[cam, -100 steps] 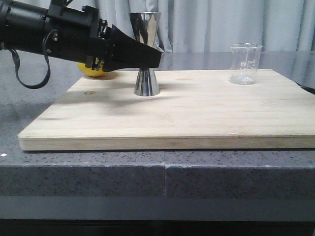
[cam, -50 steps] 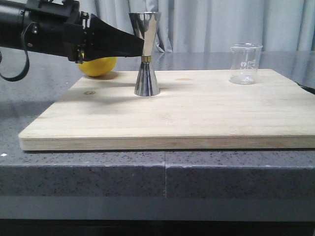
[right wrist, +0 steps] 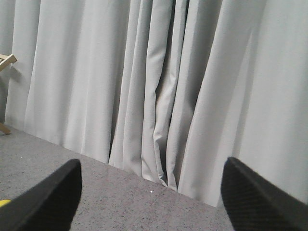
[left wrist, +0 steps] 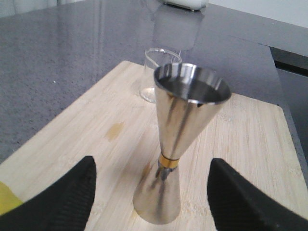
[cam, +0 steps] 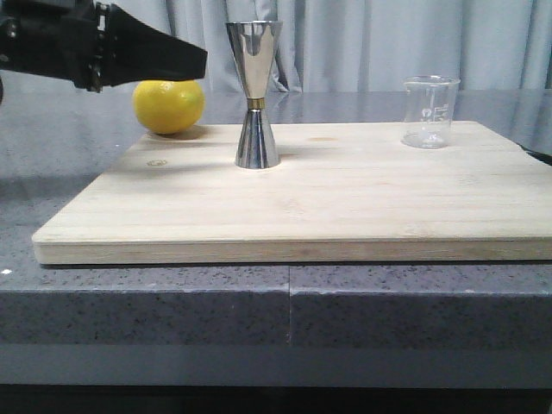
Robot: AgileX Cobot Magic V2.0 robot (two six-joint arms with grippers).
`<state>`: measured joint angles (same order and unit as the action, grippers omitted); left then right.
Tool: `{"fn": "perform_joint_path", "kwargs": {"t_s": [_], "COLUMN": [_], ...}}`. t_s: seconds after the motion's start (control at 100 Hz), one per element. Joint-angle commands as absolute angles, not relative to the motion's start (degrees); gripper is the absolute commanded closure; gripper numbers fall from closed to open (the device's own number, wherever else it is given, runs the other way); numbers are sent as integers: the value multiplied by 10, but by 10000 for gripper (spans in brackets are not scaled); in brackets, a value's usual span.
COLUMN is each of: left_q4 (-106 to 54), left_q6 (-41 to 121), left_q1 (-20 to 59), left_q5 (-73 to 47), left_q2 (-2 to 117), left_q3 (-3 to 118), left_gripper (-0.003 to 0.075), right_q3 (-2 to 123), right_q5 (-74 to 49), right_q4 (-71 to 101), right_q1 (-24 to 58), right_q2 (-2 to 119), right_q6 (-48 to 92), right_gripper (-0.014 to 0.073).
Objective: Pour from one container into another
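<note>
Black fingers of my left gripper (cam: 194,62) hung spread apart left of the jigger (cam: 255,93), touching nothing (lemon (cam: 168,105) behind). The beaker (cam: 429,112) stood far right on the board (cam: 302,207). My right gripper (right wrist: 149,202) gaped too.

lemon (cam: 168,106), wood board (cam: 345,207), grey curtain (right wrist: 159,86)

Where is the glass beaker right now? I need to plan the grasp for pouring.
In the front view the glass beaker stands upright near the far right corner of the wooden board, well to the right of the steel jigger and untouched by either pincer.
</note>
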<state>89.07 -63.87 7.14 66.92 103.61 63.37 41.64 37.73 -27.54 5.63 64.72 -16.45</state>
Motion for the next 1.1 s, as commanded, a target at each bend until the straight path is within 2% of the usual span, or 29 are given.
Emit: {"fn": "perform_joint_path", "kwargs": {"t_s": [0.0, 0.2, 0.41, 0.51, 0.77, 0.86, 1.09], "left_q4": [871, 857, 720, 647, 451, 433, 467], "left_q6": [-645, -650, -658, -658, -607, -551, -541], "left_q1": [63, 35, -33, -70, -131, -144, -128], "left_q5": [775, 775, 744, 638, 205, 146, 92], "left_q2": [984, 914, 835, 796, 716, 698, 650], "left_q3": [650, 650, 650, 650, 650, 650, 650], "left_gripper": [259, 259, 262, 262, 262, 264, 304], "right_q3": [431, 431, 431, 431, 433, 446, 516], "right_q5": [414, 414, 410, 402, 377, 356, 178], "right_q4": [-265, -265, -258, -245, -225, -225, -231], "right_q1": [53, 53, 53, 51, 4, -29, -94], "right_q2": [633, 633, 633, 633, 633, 633, 600], "right_q6": [-165, -165, -165, -164, -158, -158, -158], "right_gripper": [54, 54, 54, 54, 54, 59, 59]}}
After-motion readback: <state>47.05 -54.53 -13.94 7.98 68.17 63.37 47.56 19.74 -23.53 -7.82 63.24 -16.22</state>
